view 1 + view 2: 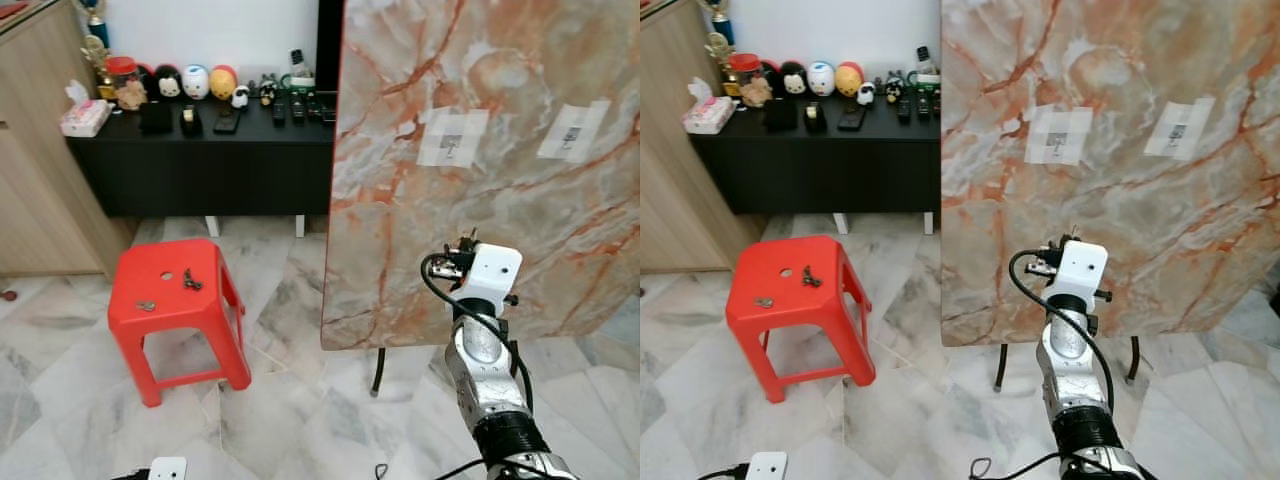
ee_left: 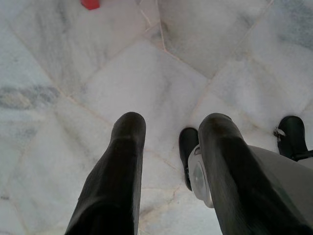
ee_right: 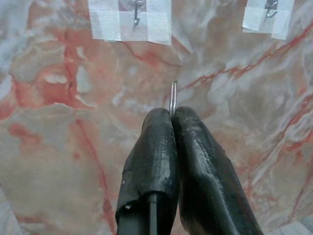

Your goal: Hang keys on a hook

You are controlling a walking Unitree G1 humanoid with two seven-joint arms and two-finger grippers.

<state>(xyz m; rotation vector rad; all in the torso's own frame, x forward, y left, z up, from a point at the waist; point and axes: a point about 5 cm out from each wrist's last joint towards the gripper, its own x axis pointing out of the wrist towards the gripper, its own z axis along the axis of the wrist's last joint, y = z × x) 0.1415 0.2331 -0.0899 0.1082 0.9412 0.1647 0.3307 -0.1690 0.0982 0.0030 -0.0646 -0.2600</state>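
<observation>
My right gripper (image 3: 172, 115) is raised in front of an upright marble-patterned board (image 1: 500, 200) and is shut on a thin metal key ring (image 3: 173, 97), which sticks up edge-on between the fingertips. Two small metal hooks sit on white tape patches on the board: the left hook (image 3: 137, 15) up and to the left of the ring, and the right hook (image 3: 270, 9) up and to its right. A dark bunch of keys (image 1: 190, 282) and a smaller metal piece (image 1: 146, 305) lie on a red plastic stool (image 1: 215, 300). My left gripper (image 2: 171, 132) hangs open over the floor.
The board stands on thin black legs (image 1: 378, 372) on a marble tile floor. Behind the stool, a low black console (image 1: 200, 165) carries toys, remotes and a tissue box (image 1: 84, 117). A wooden cabinet (image 1: 40, 180) lines the left side.
</observation>
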